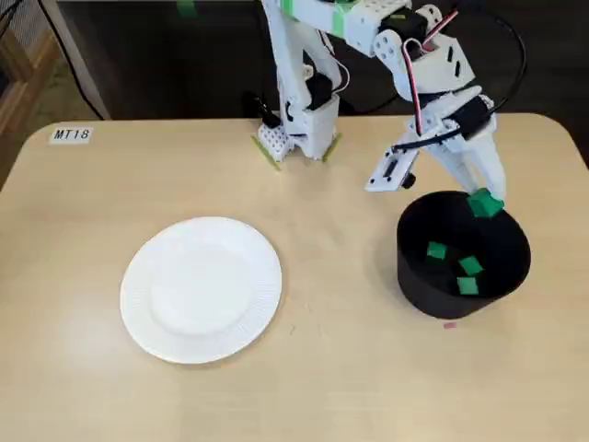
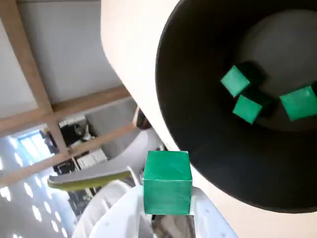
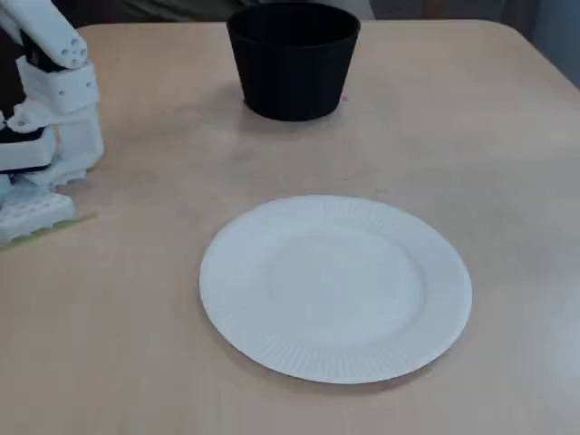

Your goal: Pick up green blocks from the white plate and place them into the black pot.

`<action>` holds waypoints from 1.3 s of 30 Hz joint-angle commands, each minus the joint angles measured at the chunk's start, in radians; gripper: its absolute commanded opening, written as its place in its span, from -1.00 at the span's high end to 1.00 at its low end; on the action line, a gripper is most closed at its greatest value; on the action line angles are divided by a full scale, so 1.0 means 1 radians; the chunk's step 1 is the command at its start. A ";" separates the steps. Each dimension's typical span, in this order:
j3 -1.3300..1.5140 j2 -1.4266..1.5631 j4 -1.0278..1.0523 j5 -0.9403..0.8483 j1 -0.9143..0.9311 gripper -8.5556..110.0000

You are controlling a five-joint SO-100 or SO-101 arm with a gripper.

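A black pot stands at the right of the table in a fixed view, with three green blocks lying in its bottom. My gripper hangs over the pot's far rim, shut on a fourth green block. In the wrist view that block sits between the white fingers, just outside the pot's rim, and the three blocks show inside. The white plate lies bare at the left centre. In a fixed view the plate and pot show, but the gripper is out of frame.
The arm's white base is clamped at the table's far edge, also seen at the left in a fixed view. A label reading MT18 is stuck near the far left corner. A small pink mark lies in front of the pot.
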 commanded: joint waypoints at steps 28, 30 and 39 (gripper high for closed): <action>-0.135 0.291 0.368 -0.262 0.581 0.90; -0.067 0.419 0.348 -0.253 0.655 0.90; 0.416 0.911 0.247 -0.213 0.692 0.90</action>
